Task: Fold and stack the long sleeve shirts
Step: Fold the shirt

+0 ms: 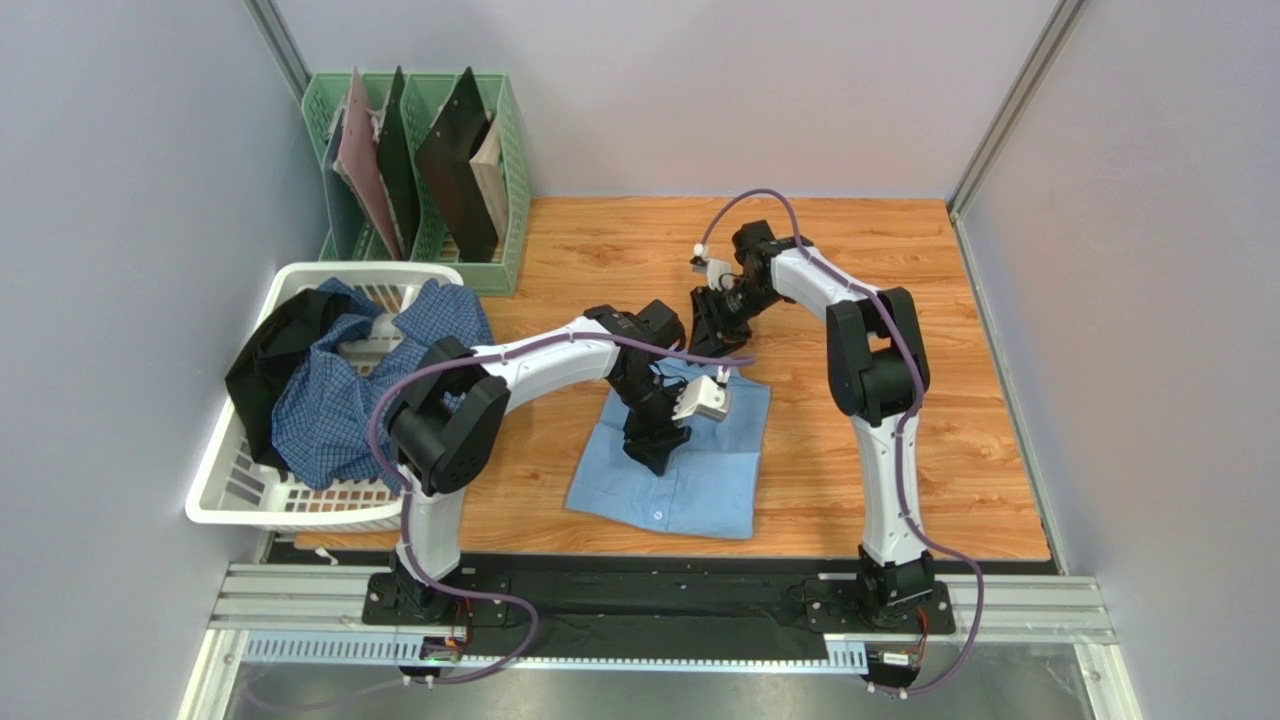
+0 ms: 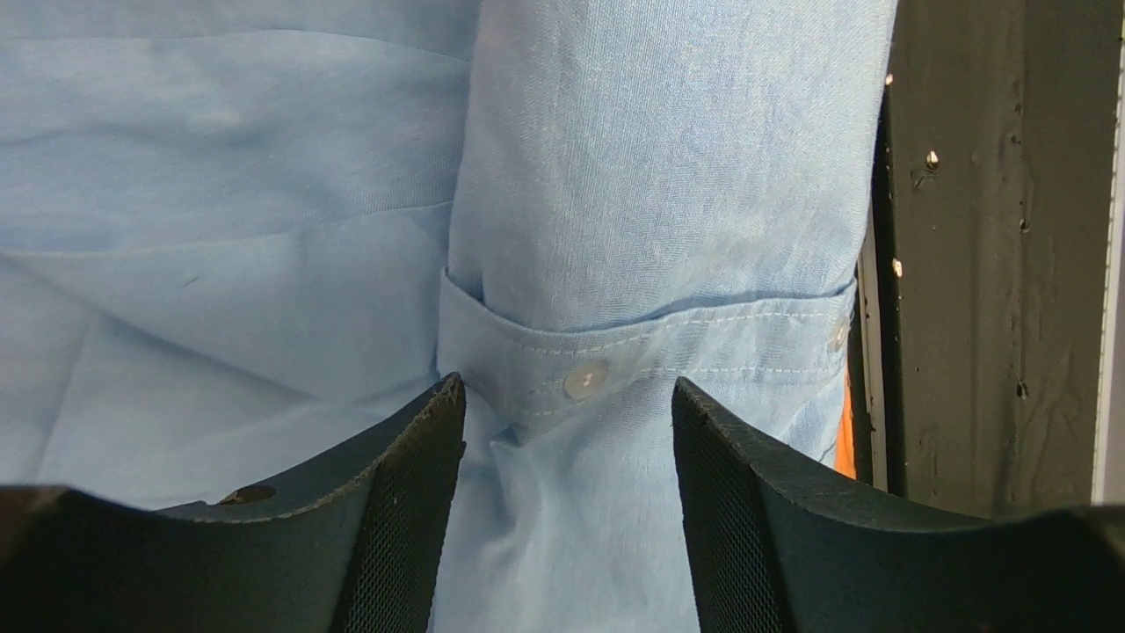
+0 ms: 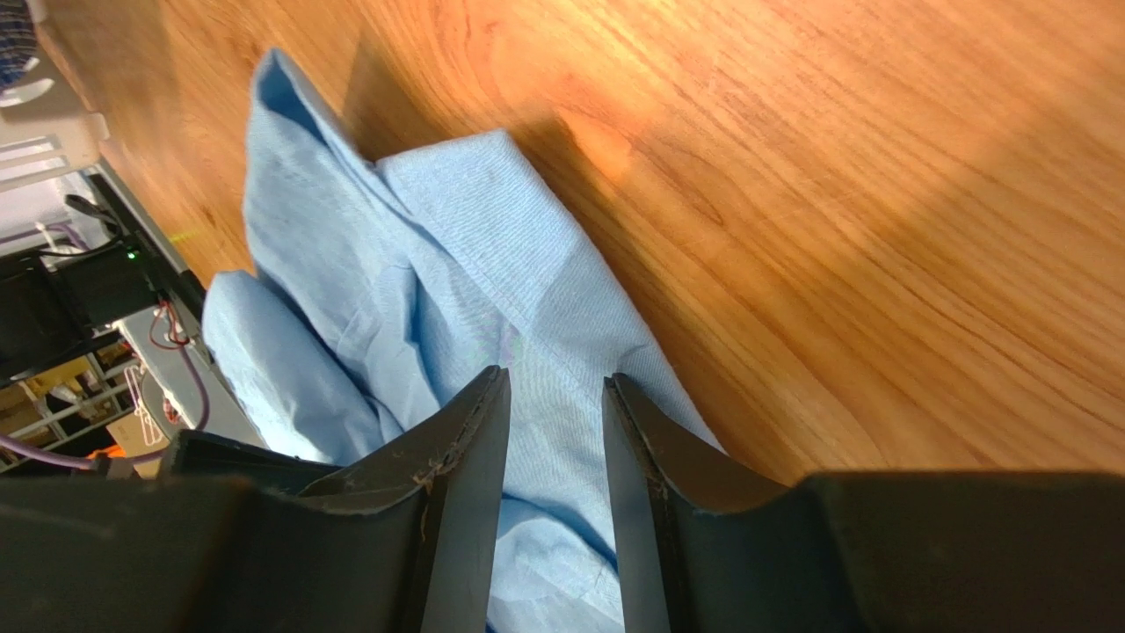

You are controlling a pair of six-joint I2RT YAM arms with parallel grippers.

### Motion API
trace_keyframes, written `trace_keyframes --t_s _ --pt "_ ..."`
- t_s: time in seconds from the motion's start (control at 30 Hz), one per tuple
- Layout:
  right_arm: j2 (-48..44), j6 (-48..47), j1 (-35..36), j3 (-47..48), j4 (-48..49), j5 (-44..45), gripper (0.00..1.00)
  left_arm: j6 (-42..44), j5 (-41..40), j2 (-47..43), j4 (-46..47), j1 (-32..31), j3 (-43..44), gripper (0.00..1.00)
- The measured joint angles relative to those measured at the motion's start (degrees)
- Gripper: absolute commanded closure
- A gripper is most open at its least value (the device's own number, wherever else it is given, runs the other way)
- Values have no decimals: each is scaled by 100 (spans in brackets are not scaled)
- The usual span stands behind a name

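Light blue shirt folded flat near table front edge; left gripper wide open over cuff; right gripper narrowly parted at far edge, grip unclear; checked shirt in basket

wooden bench: folded light blue shirt at centre; white basket on left edge; green rack at back.

No writing, label, brand mark, number or sign can be read in any of the views. The light blue shirt is seen to be plain cloth. Nothing legible can be made out on the white basket or the green rack.
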Motion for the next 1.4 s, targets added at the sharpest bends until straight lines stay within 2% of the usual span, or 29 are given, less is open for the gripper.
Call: trace_keyframes --t_s 0.07,0.1,0.13,0.17,0.27,0.3,0.63,0.87,1.13,1.4 --pt "9 -7 46 -13 9 42 65 11 -11 92 -11 -28 0 46" --pt "9 -11 72 -22 9 46 65 15 -11 138 -13 -37 2 56" --pt "9 -20 90 -26 11 52 65 15 -11 168 -20 -39 4 63" --pt "9 -26 101 -59 42 68 65 33 -11 203 -42 -37 20 75" --pt "9 -70 136 -122 48 85 66 83 -17 295 -219 -33 199 98" --pt "9 -90 144 -131 42 85 66 72 -28 306 -297 -28 280 100" --pt "9 -317 146 -184 42 42 67 79 -481 564 -1370 -13 1818 100" --pt "9 -485 146 -186 26 -11 67 127 -942 1220 -1788 83 2673 100" --pt "9 -691 146 -186 -98 -92 68 337 -1388 1794 -1930 282 3753 100" --pt "9 -824 129 -140 -260 -195 68 522 -1585 2006 -1801 422 4065 100"
